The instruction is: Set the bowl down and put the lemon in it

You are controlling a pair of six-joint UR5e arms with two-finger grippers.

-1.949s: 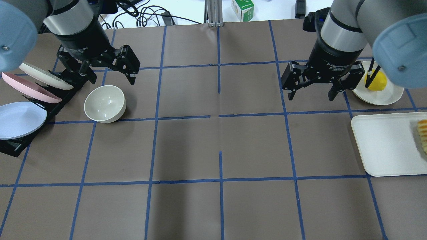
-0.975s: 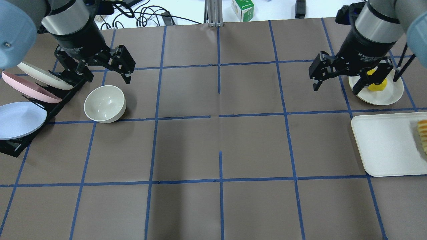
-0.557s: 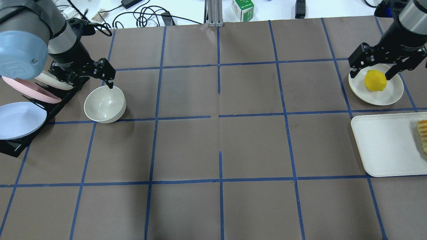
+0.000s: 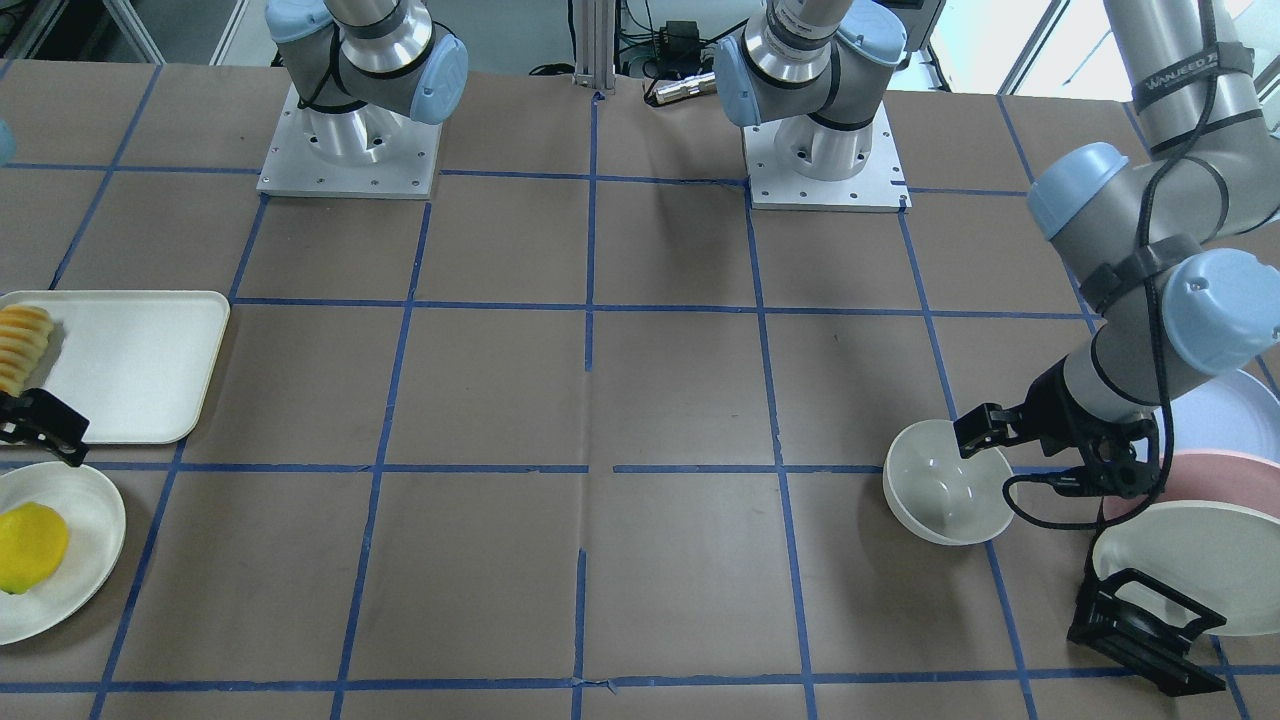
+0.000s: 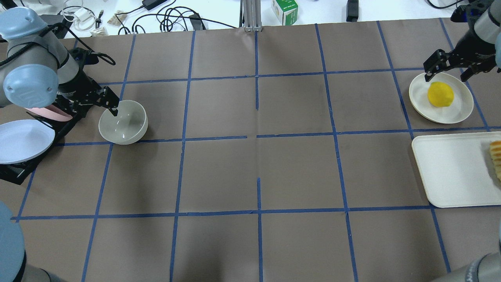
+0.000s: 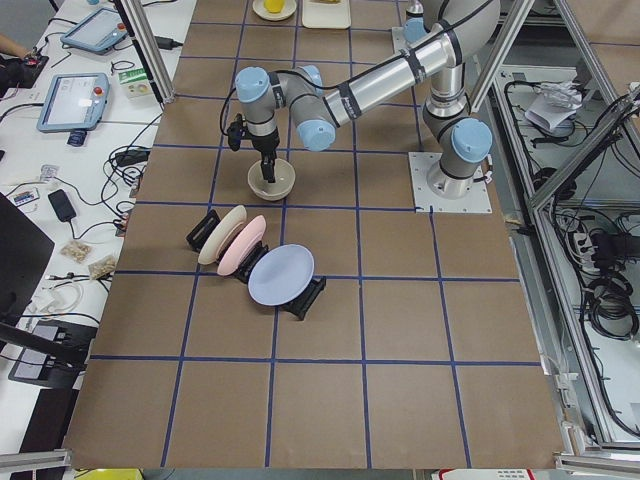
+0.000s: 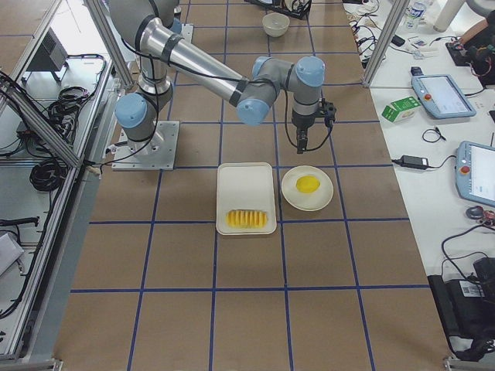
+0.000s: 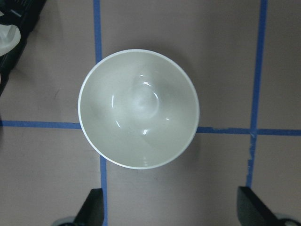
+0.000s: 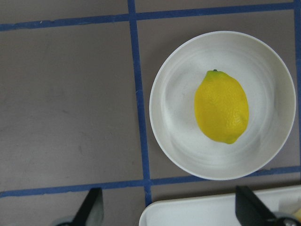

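Observation:
The off-white bowl stands upright and empty on the table at the left, next to the plate rack; it also shows in the left wrist view. My left gripper is open and empty, just above the bowl's left rim, not touching it. The yellow lemon lies on a cream plate at the far right and shows in the right wrist view. My right gripper is open and empty, above the plate's far edge.
A black rack with pastel plates stands left of the bowl, close to my left arm. A white tray with a ridged piece of bread lies in front of the lemon's plate. Cables and a green carton lie beyond the table's far edge.
My left gripper has come down and moved left to the bowl's rim. My right gripper has swung right and back to the plate's far edge, uncovering the lemon. Both stay open.

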